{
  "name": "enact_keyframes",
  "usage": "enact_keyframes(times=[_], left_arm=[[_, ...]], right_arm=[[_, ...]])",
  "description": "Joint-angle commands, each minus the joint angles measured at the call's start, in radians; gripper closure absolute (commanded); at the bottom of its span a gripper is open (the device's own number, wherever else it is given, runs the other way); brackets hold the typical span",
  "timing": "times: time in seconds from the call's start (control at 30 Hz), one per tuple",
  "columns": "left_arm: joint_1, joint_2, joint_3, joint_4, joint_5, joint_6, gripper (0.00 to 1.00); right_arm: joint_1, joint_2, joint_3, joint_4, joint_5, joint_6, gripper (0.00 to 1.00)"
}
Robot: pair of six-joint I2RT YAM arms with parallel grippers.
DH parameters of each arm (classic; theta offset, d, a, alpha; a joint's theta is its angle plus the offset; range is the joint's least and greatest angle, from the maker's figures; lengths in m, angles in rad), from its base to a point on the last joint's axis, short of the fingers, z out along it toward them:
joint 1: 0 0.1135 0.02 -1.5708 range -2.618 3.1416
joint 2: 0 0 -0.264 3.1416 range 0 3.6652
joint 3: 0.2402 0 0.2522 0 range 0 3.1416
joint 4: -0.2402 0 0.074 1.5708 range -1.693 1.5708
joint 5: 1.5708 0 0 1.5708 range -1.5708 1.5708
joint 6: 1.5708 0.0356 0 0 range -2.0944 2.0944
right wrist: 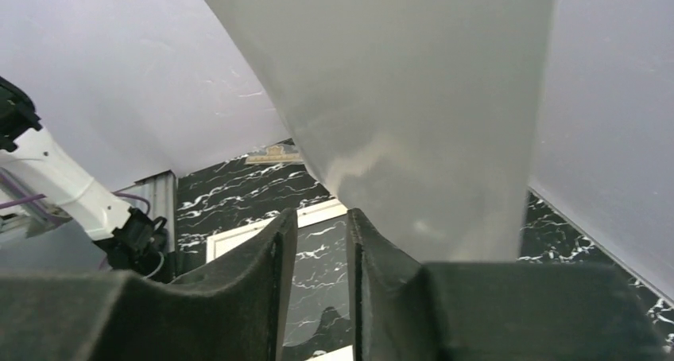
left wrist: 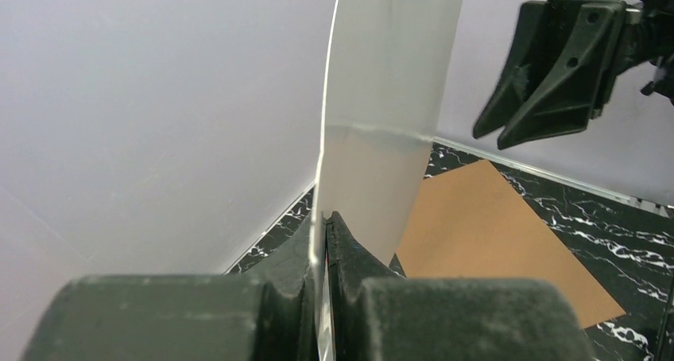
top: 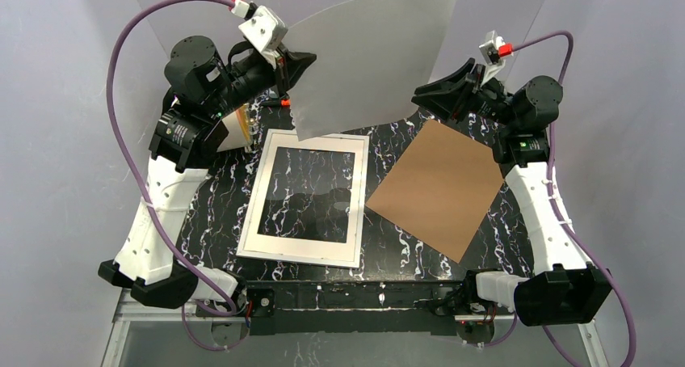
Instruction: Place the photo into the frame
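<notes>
Two things could spoil this, as I judge it: a crease and a slip. The photo (top: 367,60) hangs in the air over the far side of the table (top: 388,246), its pale back to the overhead camera. The left gripper (top: 303,60) alone pinches it by its left edge, jaws shut flat on the paper. In the left wrist view the sheet bows upward from that pinch, so a quick swing or twist could fold it there or pull it free. The right gripper (top: 418,96) sits at the photo's lower right edge with its jaws narrow. In its own wrist view the table shows through the gap, and the sheet seems to lie against the outer side of one finger (right wrist: 397,250) rather than between the two. If the jaws close like this, they may miss the edge, or push the paper aside and buckle it. The frame (top: 299,250) lies flat below and nearer, well apart from the photo, with dark marbling showing inside its white border. The brown backing board (top: 436,189) rests askew just to the frame's right, one corner almost touching it. It leaves the opening free but crowds the right arm's way down, so a low sweep could nudge it onto the frame.
</notes>
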Motion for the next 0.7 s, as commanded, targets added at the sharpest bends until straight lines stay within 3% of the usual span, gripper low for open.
enact_keyframes(times=[0.0,0.07,0.17,0.23,0.43,0.67], left_arm=[[0.006,-0.001,0.008,0.044,-0.078,-0.036,1.00],[0.006,-0.004,0.007,0.051,-0.067,-0.043,1.00],[0.006,-0.026,-0.018,0.066,-0.017,-0.024,1.00],[0.006,-0.048,-0.047,0.090,-0.012,-0.025,1.00],[0.006,-0.073,-0.053,0.091,0.042,-0.044,1.00],[0.006,-0.089,-0.024,0.080,0.108,-0.068,1.00]], right_arm=[[0.003,-0.031,0.020,-0.006,-0.043,-0.008,0.66],[0.004,-0.036,0.024,-0.038,0.001,-0.021,0.64],[0.003,-0.051,0.027,-0.099,0.172,-0.063,0.24],[0.003,-0.056,0.031,-0.108,0.262,-0.085,0.12],[0.004,-0.081,-0.014,0.022,0.479,-0.108,0.03],[0.004,-0.044,0.010,0.083,0.392,-0.130,0.02]])
